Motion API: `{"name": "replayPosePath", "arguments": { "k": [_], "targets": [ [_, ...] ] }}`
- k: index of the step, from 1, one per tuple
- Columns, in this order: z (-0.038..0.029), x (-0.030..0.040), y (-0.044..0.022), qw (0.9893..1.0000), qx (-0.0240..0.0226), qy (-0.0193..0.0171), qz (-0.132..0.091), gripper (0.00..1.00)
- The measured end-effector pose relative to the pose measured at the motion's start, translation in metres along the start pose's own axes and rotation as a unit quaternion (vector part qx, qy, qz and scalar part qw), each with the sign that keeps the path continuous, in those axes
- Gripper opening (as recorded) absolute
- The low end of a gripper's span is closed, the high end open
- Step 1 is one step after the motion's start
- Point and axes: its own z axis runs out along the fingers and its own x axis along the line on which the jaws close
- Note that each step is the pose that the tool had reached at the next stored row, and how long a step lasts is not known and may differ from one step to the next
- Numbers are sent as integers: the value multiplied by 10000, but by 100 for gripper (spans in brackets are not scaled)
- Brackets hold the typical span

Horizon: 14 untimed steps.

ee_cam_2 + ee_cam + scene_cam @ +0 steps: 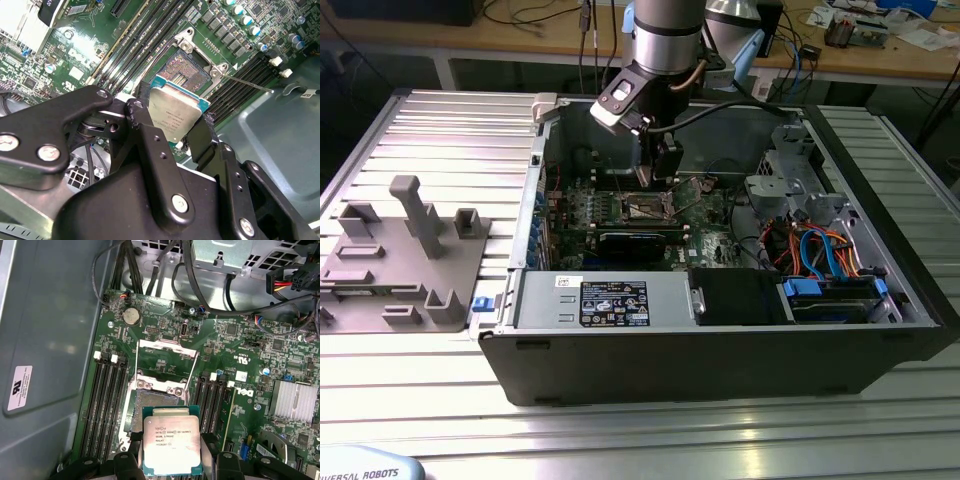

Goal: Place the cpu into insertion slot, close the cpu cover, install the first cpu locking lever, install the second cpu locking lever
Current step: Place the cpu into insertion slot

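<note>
My gripper (655, 170) hangs inside the open computer case, shut on the cpu (171, 444), a flat square chip with a silver-grey top. Black fingers (145, 125) clamp two opposite edges of the cpu (176, 112) in both wrist views. The chip hovers slightly off to one side of the insertion slot (154, 401), not touching it. The dark pin field of the insertion slot (187, 70) lies bare. The cpu cover (165, 346) stands swung open at the socket's far edge. Thin locking levers (192, 371) are raised beside it; one lever (247, 83) sticks out sideways.
Black memory slots (107, 405) flank the socket on both sides. Cables (200, 295) run along the board's edge, and a finned heat sink (294, 399) sits to one side. Drive bays with orange and blue wires (820, 250) fill the exterior view's right. A grey fixture (405, 250) lies outside the case.
</note>
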Motion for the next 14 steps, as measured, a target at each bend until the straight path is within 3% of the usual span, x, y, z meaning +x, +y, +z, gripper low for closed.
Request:
{"name": "replayPosePath", "arguments": {
  "k": [14],
  "targets": [
    [1,0,0,9999,-1,-6,148,54]
  ]
}}
